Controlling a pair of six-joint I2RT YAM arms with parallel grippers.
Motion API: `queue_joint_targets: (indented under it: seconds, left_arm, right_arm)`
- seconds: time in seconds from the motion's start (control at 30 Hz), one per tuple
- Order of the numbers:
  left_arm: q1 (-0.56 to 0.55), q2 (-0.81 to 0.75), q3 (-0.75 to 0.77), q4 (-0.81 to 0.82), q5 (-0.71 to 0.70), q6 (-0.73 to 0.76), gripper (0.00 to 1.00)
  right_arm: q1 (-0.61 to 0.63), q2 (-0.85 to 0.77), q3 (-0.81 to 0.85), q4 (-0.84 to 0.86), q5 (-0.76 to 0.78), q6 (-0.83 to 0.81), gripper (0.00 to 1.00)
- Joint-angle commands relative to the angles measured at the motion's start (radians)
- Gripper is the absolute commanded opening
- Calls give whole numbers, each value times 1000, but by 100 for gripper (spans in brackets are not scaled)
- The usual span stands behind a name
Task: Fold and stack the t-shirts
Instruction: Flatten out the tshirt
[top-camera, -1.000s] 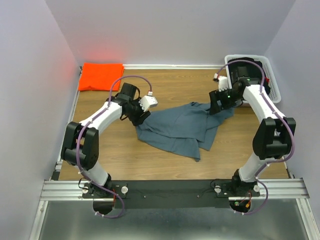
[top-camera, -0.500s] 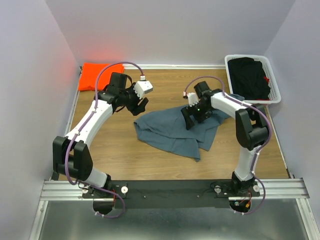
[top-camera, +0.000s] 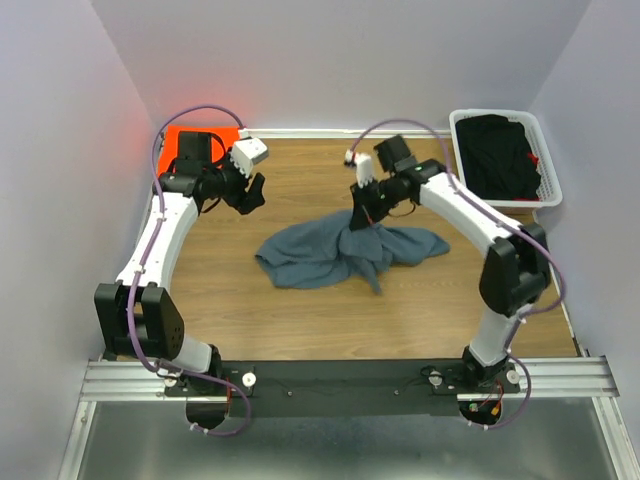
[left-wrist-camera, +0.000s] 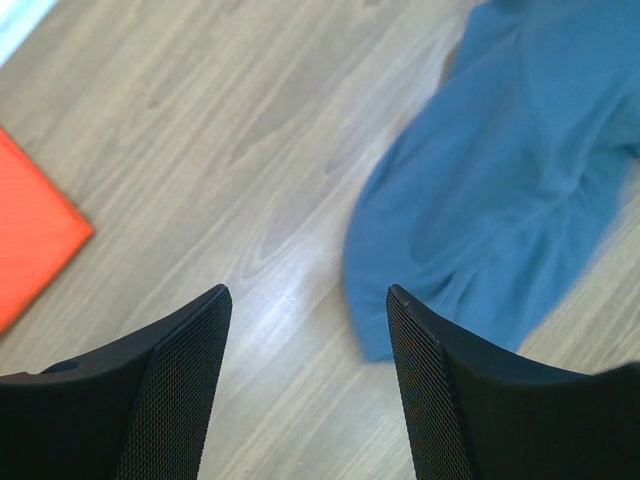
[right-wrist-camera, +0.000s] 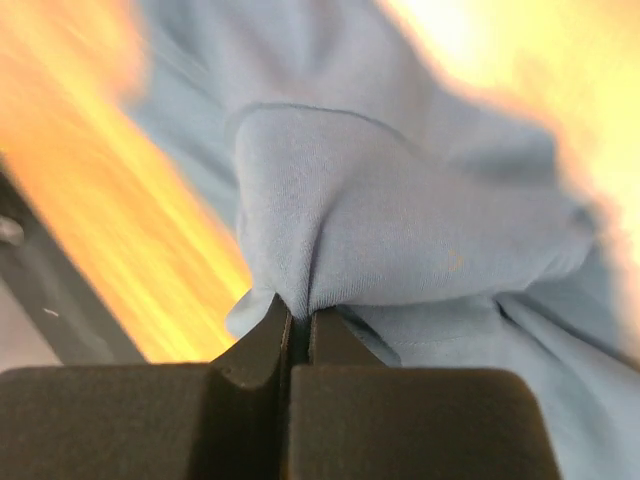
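Note:
The slate blue-grey t-shirt (top-camera: 320, 258) lies crumpled in the middle of the wooden table. My right gripper (top-camera: 363, 214) is shut on a pinched fold of this shirt (right-wrist-camera: 400, 210) and holds its back edge up; in the right wrist view the right gripper (right-wrist-camera: 300, 315) has cloth squeezed between its tips. The orange t-shirt (top-camera: 178, 136) lies folded at the back left corner, partly behind my left arm. My left gripper (top-camera: 254, 192) hovers open over bare wood, between the orange shirt (left-wrist-camera: 30, 230) and the blue-grey shirt (left-wrist-camera: 500, 190); nothing is between the left gripper's (left-wrist-camera: 305, 292) fingers.
A white basket (top-camera: 500, 113) with dark clothes (top-camera: 505, 150) stands at the back right corner. Grey walls close the table at the back and on both sides.
My right gripper has shut on the blue-grey shirt and drawn it up and to the left, bunching it. My left arm has swung back and left, towards the orange shirt.

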Motion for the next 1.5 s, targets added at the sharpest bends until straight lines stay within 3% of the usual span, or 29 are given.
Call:
queue_joint_targets:
  seconds: [0.0, 0.1, 0.13, 0.17, 0.2, 0.23, 0.47, 0.6, 0.73, 0.83, 1.07, 1.1, 1.23, 1.47]
  left_arm:
    - [12, -29, 36, -36, 81, -1, 71]
    - [14, -22, 30, -41, 81, 7, 71]
    - [14, -17, 25, -41, 81, 11, 71]
    - [14, -12, 21, -41, 81, 16, 72]
    - [14, -9, 18, -44, 85, 22, 78]
    - [12, -5, 10, -54, 93, 30, 88]
    - [-63, -41, -111, 2, 84, 76, 92]
    - [-228, -72, -215, 54, 8, 113, 88]
    - [-458, -55, -291, 160, -54, 96, 82]
    - [-558, -16, -280, 209, -115, 76, 77]
    - [-801, 81, -214, 275, -257, 143, 66]
    - [-842, 109, -214, 275, -285, 174, 61]
    - [-910, 169, -228, 286, -365, 243, 58]
    - [-922, 278, -232, 356, -526, 294, 65]
  right_arm:
    - [0, -152, 123, -61, -133, -2, 1]
    - [-2, -179, 35, -61, -188, -45, 1]
    - [-2, -178, -7, -64, -204, -53, 16]
    - [-2, -172, -21, -69, -191, -58, 40]
    - [-2, -169, -30, -71, -171, -61, 62]
    - [-2, -167, -45, -72, -149, -73, 100]
    - [-48, -186, -73, -74, -42, -90, 100]
    - [-141, -163, -131, -72, -68, -87, 98]
    - [-255, -95, -173, -71, -71, -86, 88]
    - [-295, -25, -177, -67, -71, -81, 80]
    - [-298, 95, -153, -8, -74, -49, 61]
    - [-296, 121, -150, 0, -78, -41, 59]
    - [-298, 159, -153, 12, -106, -32, 53]
    - [-299, 178, -180, 23, -154, -29, 50]
